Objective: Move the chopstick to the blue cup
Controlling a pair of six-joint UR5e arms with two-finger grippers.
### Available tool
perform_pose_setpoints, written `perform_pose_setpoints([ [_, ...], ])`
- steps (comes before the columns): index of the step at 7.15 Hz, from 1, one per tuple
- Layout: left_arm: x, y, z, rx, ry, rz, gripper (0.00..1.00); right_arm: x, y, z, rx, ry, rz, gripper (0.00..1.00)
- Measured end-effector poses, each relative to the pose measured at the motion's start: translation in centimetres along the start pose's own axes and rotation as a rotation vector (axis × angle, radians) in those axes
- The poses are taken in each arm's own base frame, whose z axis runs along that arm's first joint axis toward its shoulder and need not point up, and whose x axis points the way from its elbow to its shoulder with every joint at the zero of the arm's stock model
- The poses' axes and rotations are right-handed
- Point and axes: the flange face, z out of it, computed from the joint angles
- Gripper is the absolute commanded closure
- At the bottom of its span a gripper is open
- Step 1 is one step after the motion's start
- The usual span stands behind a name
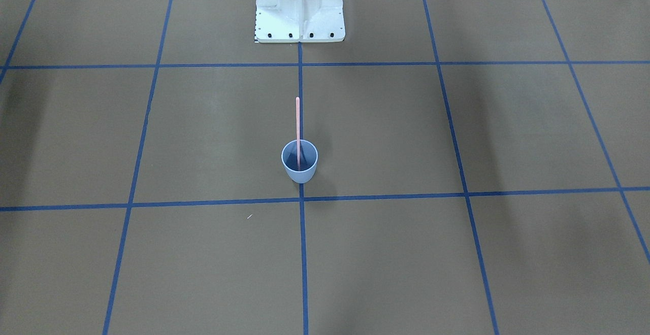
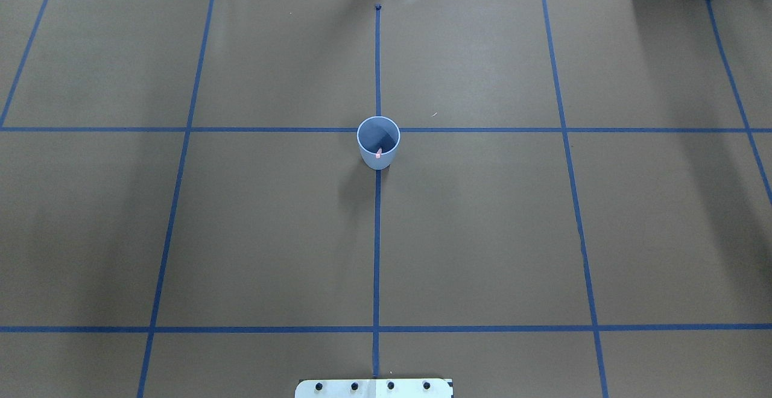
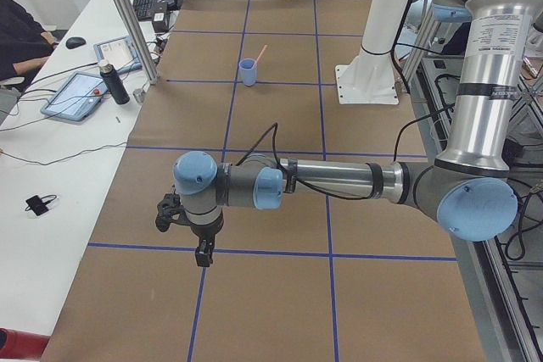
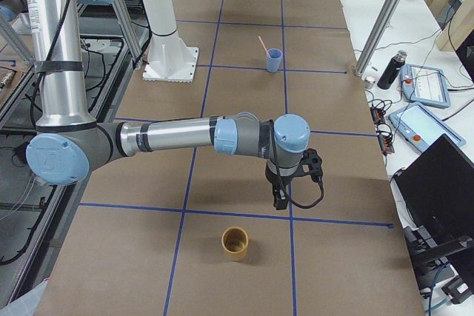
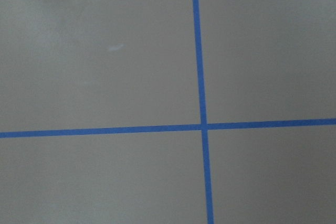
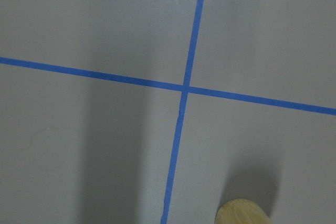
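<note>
The blue cup [image 1: 299, 174] stands upright at the table's middle, on the centre tape line. One pale pink chopstick [image 1: 297, 122] stands in it and leans on the rim toward the robot's base. Both also show in the overhead view, cup [image 2: 371, 160] and stick tip [image 2: 378, 154]. My left gripper [image 3: 204, 252] hangs over a tape crossing far from the cup. My right gripper [image 4: 281, 199] hangs over the other end of the table. Both show only in side views, so I cannot tell whether they are open or shut.
A tan wooden cup [image 4: 235, 243] stands close below my right gripper and shows in the right wrist view [image 6: 241, 212]. The white robot base [image 1: 299, 10] is behind the blue cup. A side table holds tablets and a dark bottle [image 4: 389, 69].
</note>
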Motion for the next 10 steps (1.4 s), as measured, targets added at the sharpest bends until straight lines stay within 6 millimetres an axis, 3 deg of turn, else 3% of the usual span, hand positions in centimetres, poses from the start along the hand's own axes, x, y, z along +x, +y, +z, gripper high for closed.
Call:
perform_pose_setpoints([
  [2, -0.5, 0.2, 0.6, -0.008, -0.001, -0.009, 0.02, 1.8, 2.0, 1.8, -0.033, -0.008, 0.043, 0.0],
  [5, -0.8, 0.4, 0.9, -0.013, -0.002, -0.013, 0.02, 4.2, 2.4, 4.2, -0.036, -0.009, 0.049, 0.0],
  [10, -0.9, 0.5, 1.0, -0.015, 0.0, -0.015, 0.02, 4.2, 1.8, 4.0, -0.022, -0.007, 0.037, 0.0],
])
